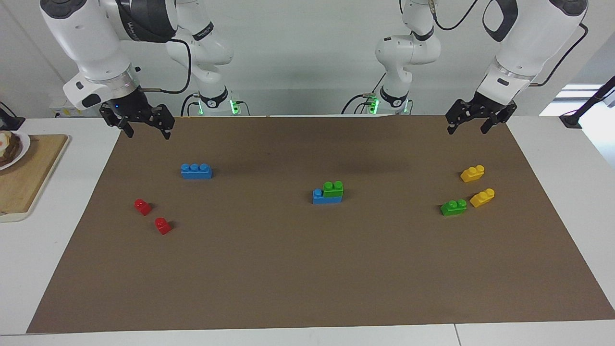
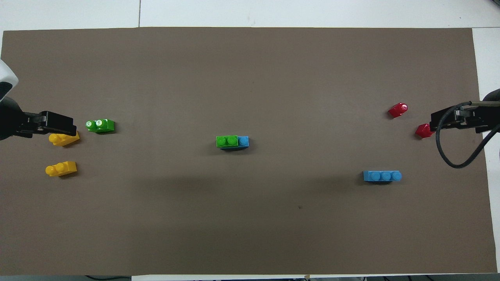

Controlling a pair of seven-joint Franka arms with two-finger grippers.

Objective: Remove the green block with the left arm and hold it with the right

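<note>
A green block (image 1: 333, 189) (image 2: 227, 141) with two studs sits pressed onto a blue brick (image 1: 319, 196) (image 2: 243, 141) in the middle of the brown mat. A second, loose green block (image 1: 453, 207) (image 2: 100, 125) lies toward the left arm's end, beside two yellow bricks (image 1: 472, 173) (image 1: 482, 197). My left gripper (image 1: 468, 129) (image 2: 54, 123) hangs open in the air over the mat's edge at its own end, holding nothing. My right gripper (image 1: 148, 133) (image 2: 449, 119) hangs open over the mat's edge at its end, also with nothing in it.
A blue three-stud brick (image 1: 196, 171) (image 2: 382, 176) and two small red blocks (image 1: 142, 206) (image 1: 163, 226) lie toward the right arm's end. A wooden board (image 1: 29, 178) with a plate (image 1: 14, 149) stands off the mat at that end.
</note>
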